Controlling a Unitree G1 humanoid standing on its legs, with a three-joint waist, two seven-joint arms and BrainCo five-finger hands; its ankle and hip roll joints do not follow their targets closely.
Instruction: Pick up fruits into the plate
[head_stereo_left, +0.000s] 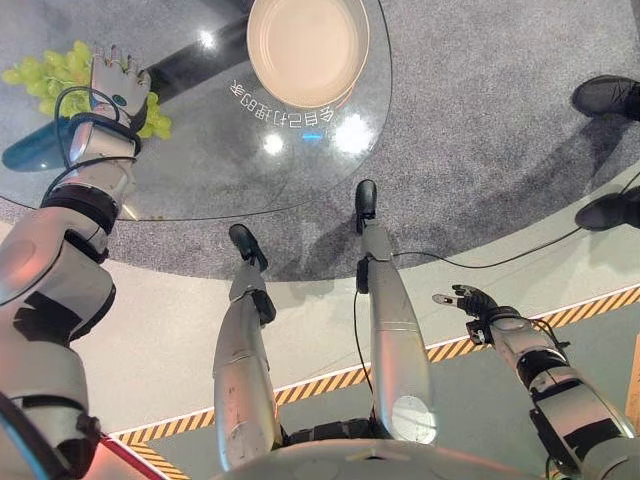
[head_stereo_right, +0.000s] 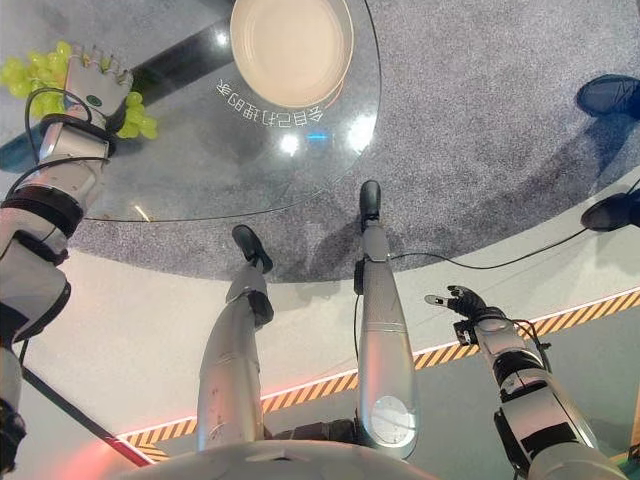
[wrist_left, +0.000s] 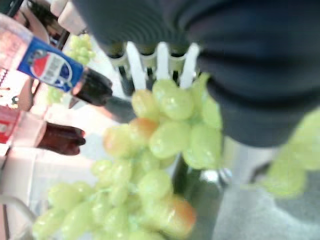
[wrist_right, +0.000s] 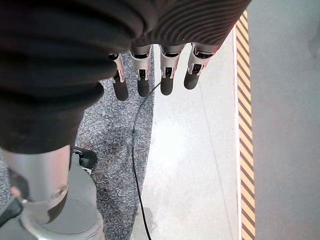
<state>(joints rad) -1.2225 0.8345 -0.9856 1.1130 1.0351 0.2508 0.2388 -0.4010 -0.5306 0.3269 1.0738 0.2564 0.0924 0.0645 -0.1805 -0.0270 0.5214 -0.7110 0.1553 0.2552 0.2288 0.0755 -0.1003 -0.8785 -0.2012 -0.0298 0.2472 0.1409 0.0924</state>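
My right hand (head_stereo_left: 470, 300) hangs low at my side over the floor, fingers loosely straight and empty. Farther out, my left hand (head_stereo_left: 118, 82) lies on the green grapes (head_stereo_left: 45, 68) at the glass surface's (head_stereo_left: 200, 170) left edge; its fingers have not closed yet. A loose grip could shed grapes or drop the bunch short of the plate (head_stereo_left: 308, 48), well apart at the far side. My left wrist view adds two bottles (wrist_left: 55, 72) beyond the bunch.

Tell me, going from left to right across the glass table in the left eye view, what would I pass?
Bunch of green grapes with the robot's left hand over it → bare glass table → cream plate.
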